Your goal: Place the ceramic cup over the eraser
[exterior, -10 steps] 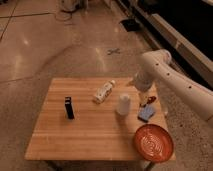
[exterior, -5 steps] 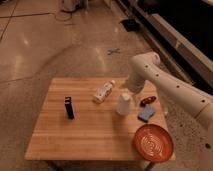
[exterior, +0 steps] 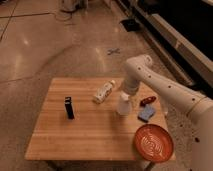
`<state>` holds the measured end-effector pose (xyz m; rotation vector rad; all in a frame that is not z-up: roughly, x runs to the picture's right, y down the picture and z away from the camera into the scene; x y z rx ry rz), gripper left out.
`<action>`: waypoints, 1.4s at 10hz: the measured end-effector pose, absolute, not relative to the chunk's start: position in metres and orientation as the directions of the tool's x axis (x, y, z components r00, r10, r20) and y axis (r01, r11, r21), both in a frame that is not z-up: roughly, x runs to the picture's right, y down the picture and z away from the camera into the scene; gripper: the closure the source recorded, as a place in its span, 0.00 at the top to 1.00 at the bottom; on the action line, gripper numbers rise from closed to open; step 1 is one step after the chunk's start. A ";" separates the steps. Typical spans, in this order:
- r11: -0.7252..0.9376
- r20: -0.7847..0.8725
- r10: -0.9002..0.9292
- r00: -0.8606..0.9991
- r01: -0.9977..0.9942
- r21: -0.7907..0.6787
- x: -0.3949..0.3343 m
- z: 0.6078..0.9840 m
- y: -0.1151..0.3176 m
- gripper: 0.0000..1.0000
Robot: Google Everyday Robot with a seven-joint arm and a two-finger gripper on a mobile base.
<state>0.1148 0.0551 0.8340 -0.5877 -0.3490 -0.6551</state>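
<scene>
Ceramic cup [exterior: 123,106]: upright on the tabletop [exterior: 90,137]; likely light, rigid, glazed-slick, chippable, so best taken at the upper wall.
End effector [exterior: 126,94]: right atop the cup; its grip is open, but whether it has hold of anything cannot be told.
Eraser [exterior: 69,108]: standing well left of the cup in view.

Wooden table [exterior: 95,132] carries eraser [exterior: 69,107], bottle [exterior: 104,92], ceramic cup [exterior: 123,106] under the claw [exterior: 125,95], red object [exterior: 147,100], blue pad [exterior: 146,114], plate [exterior: 142,134].
</scene>
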 end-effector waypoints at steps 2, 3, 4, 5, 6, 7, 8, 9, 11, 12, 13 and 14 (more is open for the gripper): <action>0.628 0.470 -0.482 0.739 0.666 -0.403 0.117 0.842 0.055 0.80; 0.623 0.465 -0.490 0.738 0.669 -0.405 0.118 0.846 0.055 0.80; 0.621 0.463 -0.494 0.736 0.671 -0.405 0.117 0.849 0.054 0.80; 0.618 0.463 -0.497 0.734 0.674 -0.405 0.115 0.851 0.054 0.79; 0.611 0.465 -0.504 0.728 0.681 -0.404 0.112 0.853 0.054 0.68; 0.606 0.467 -0.507 0.725 0.685 -0.405 0.110 0.854 0.055 0.59; 0.603 0.468 -0.509 0.722 0.688 -0.405 0.110 0.855 0.055 0.50; 0.597 0.470 -0.513 0.719 0.692 -0.407 0.110 0.855 0.056 0.38; 0.587 0.474 -0.520 0.711 0.700 -0.407 0.110 0.853 0.057 0.20; 0.577 0.483 -0.528 0.698 0.713 -0.398 0.107 0.845 0.054 0.06; 0.575 0.491 -0.536 0.687 0.722 -0.384 0.102 0.839 0.049 0.02; 0.571 0.502 -0.545 0.672 0.735 -0.365 0.096 0.829 0.043 0.00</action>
